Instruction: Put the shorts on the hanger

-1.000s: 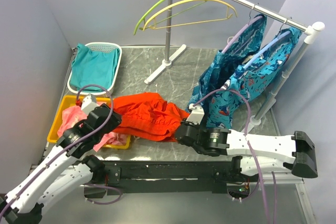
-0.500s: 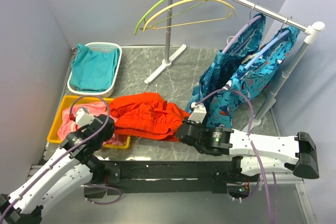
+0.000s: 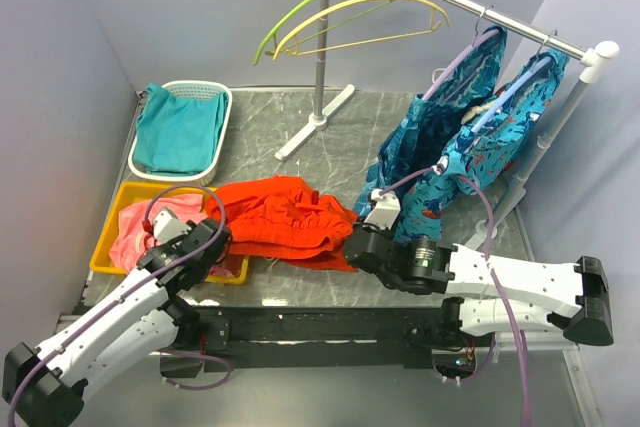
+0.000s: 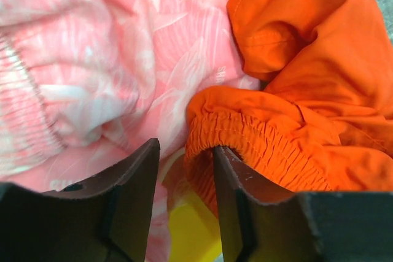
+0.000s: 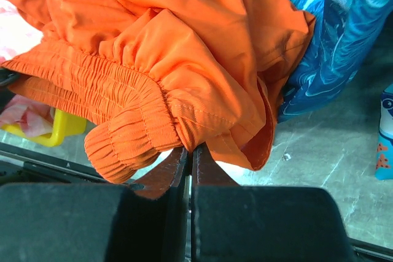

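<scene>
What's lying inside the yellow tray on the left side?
A pink cloth fills the yellow tray; the shorts' waistband end drapes over its right edge. The tray floor is mostly covered, so anything beneath the cloth cannot be seen.

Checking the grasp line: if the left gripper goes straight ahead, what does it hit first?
Probably the shorts, at the waistband just ahead of the left gripper; the pink cloth beside may be equally close.

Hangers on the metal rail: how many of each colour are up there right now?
lime-green curved hanger: 1
thin yellow curved hanger: 1
lavender curved hanger: 1
blue curved hanger: 1
Total: 4
</scene>
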Controlling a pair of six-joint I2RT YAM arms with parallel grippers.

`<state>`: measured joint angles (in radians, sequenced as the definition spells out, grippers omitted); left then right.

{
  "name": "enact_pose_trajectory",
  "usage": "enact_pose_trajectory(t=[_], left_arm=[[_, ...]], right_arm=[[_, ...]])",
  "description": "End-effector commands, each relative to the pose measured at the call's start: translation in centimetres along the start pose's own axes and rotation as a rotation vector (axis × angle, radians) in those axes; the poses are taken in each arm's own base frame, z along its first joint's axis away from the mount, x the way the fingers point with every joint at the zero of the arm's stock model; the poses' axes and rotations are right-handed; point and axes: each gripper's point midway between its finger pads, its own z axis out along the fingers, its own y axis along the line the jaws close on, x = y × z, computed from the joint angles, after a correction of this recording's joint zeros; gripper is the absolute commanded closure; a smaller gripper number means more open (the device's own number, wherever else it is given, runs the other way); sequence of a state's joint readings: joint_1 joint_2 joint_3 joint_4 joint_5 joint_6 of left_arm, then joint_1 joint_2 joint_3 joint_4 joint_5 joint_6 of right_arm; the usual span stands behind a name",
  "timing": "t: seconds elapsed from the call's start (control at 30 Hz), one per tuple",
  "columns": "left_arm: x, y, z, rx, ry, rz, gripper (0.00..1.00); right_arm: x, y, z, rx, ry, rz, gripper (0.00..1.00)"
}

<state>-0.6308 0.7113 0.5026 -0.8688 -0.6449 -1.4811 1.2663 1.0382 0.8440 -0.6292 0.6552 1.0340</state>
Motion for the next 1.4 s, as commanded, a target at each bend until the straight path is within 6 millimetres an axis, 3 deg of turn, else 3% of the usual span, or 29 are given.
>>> enact_pose_trajectory(t=[0.0,0.2,0.23,0.33,0.37,0.4,0.43,0.5,0.53,0.7,0.83,0.9,1.0,1.13,1.23,1.37], left_arm=[[-0.5,-1.4,0.8,0.054,-0.039,-0.001,0.53],[-1.4,-4.3,1.1,0.188,-0.090,0.008,0.58],[-2.1,-5.1,0.7,0.212,-0.107,0.001,0.75],[-4.9,-7.5,-1.5,0.277,-0.168,0.038,0.99],[-5.5,-7.8,-2.1,0.280,-0.177,0.061,0.99],[-5.9,-8.1,-2.5,0.281,-0.188,0.129,0.99],[-6.7,-9.6,-3.9,0.325,-0.185,0.151,0.99],[-6.8,-10.4,-4.8,0.343,-0.165,0.284,0.99],[-7.6,-11.5,-6.0,0.370,-0.167,0.296,0.99],[-7.1,-13.0,-7.4,0.427,-0.106,0.467,0.99],[-7.2,-13.8,-8.4,0.462,-0.084,0.486,0.99],[-7.2,-14.1,-8.8,0.477,-0.078,0.487,0.99],[-7.5,-14.3,-9.1,0.488,-0.085,0.484,0.99],[-7.7,-14.6,-9.5,0.498,-0.087,0.489,0.99],[-7.9,-14.6,-9.7,0.500,-0.093,0.492,0.99],[-8.0,-14.7,-9.8,0.507,-0.096,0.497,0.99]], right_arm=[[-3.5,0.7,-1.2,-0.019,-0.092,0.058,0.97],[-3.1,1.3,-1.1,-0.045,-0.072,0.054,0.97],[-2.6,1.2,-0.8,-0.045,-0.063,0.049,0.97],[-1.5,1.4,-0.4,-0.069,-0.030,0.051,0.90],[-0.9,1.5,-0.3,-0.078,-0.011,0.049,0.86],[-0.7,1.8,-0.2,-0.093,-0.004,0.052,0.74],[0.0,1.6,0.0,-0.095,0.010,0.037,0.67],[0.8,2.2,0.0,-0.127,0.038,0.023,0.51],[1.1,2.2,-0.1,-0.129,0.043,0.016,0.47],[2.6,3.7,-0.9,-0.130,0.049,-0.076,0.30],[4.6,6.8,-0.8,-0.140,0.073,-0.133,0.27],[6.6,8.6,0.0,-0.143,0.083,-0.176,0.27],[8.8,11.8,1.6,-0.158,0.085,-0.203,0.28],[12.4,14.4,4.2,-0.142,0.109,-0.296,0.28],[14.2,14.9,5.2,-0.111,0.130,-0.339,0.26],[15.5,13.6,6.5,-0.034,0.148,-0.393,0.24]])
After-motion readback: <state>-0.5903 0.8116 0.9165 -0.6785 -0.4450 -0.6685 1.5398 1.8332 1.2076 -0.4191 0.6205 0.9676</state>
